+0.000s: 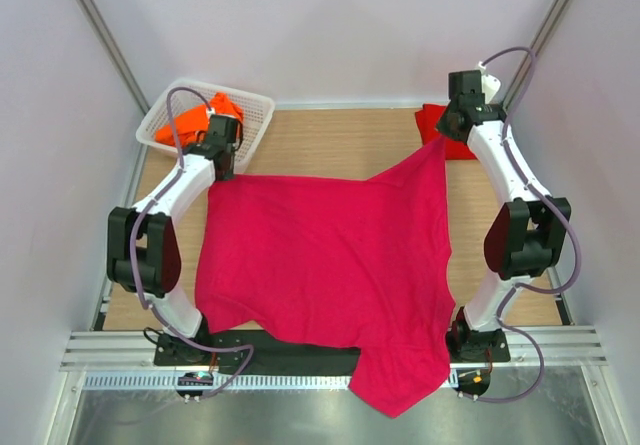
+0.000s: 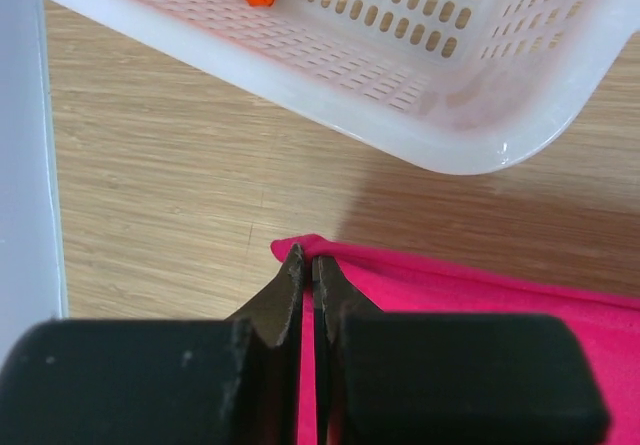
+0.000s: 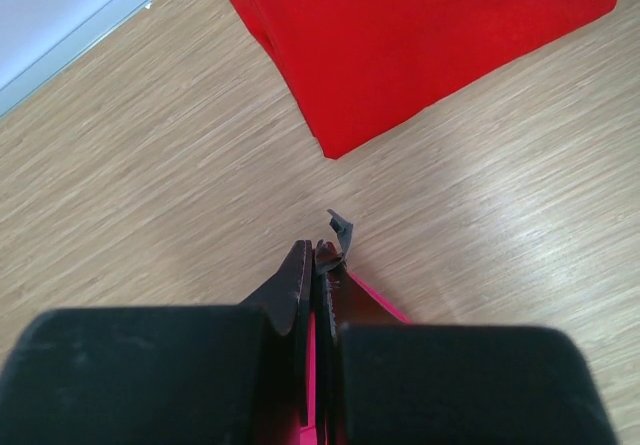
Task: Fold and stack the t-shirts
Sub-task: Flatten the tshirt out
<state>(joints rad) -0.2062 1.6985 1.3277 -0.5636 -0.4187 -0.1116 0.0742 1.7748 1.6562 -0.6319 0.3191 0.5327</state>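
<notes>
Up close, left tool [image 2: 308, 261] and right tool [image 3: 316, 251] pinch the magenta shirt [image 1: 330, 265]; overhead, it overhangs the table [image 1: 330, 145].

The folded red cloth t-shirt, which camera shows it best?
The right wrist view: the folded red cloth t-shirt fills its top, near corner clear. The top external view shows only a small patch partly behind the right arm. The left wrist view misses it.
</notes>
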